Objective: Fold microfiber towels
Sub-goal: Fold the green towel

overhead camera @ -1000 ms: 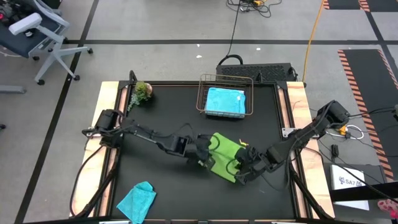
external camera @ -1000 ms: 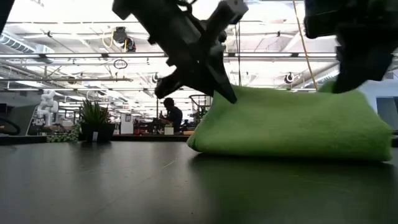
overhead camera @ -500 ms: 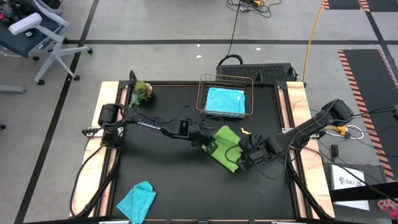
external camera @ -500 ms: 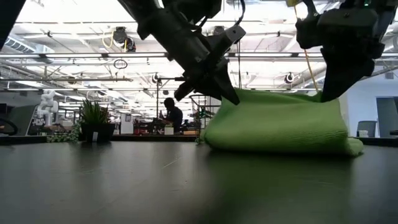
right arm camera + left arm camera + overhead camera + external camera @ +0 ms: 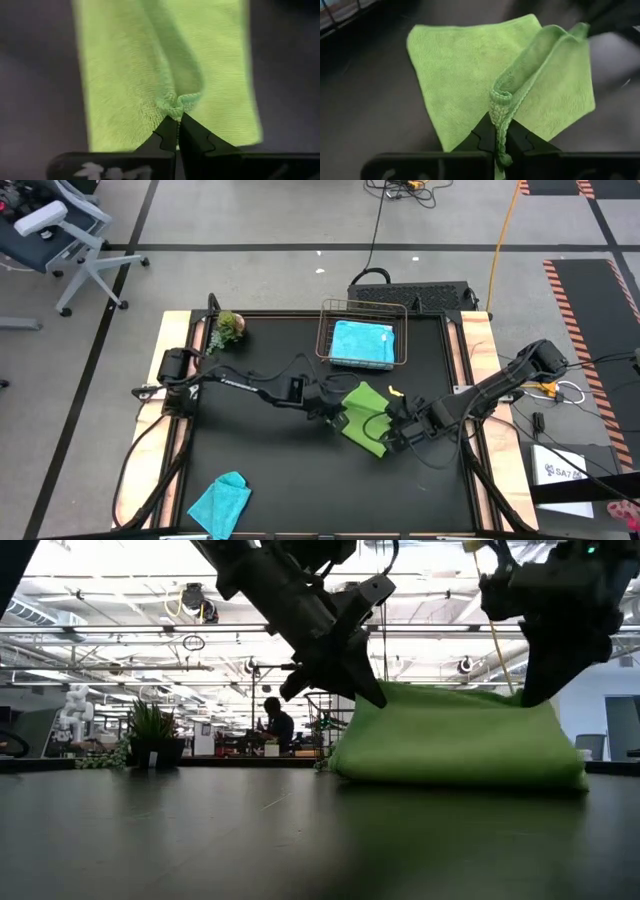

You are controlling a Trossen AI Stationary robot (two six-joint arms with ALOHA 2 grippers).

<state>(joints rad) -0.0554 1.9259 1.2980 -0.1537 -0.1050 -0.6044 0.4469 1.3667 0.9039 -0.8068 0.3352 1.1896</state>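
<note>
The lime green towel [image 5: 364, 416] lies mid-table, partly doubled over, its lower layer flat on the black mat. My left gripper [image 5: 338, 417] is shut on the towel's left end and my right gripper [image 5: 389, 430] on its right end. In the low view the towel [image 5: 460, 745] rises as a hump between my left gripper [image 5: 365, 690] and my right gripper [image 5: 535, 690]. A sky blue towel [image 5: 361, 342] lies folded in the wire basket [image 5: 324, 330]. A teal towel [image 5: 220, 502] lies crumpled at the near left. No white or pink towel shows. My left gripper [image 5: 500, 135] pinches a rolled hemmed edge [image 5: 499, 106] of the green towel between its two fingers, slanting down from the table's left. The held layer is raised over the flat layer below. My right gripper [image 5: 176, 122] pinches a small bunched bit of the towel's edge [image 5: 175, 102] between its fingertips, slanting down from the table's right. The cloth beyond it lies spread on the table.
A small green plant [image 5: 228, 328] stands at the far left corner of the mat. The wire basket stands at the far middle, close behind the green towel. Bare black mat [image 5: 250, 460] lies to the near left of the towel.
Both grippers have gone toward the table's far edge, each still shut on the green towel. The towel's near part has been drawn up and over its far part, so it now covers less of the mat. Most of this happened in the first half second.
</note>
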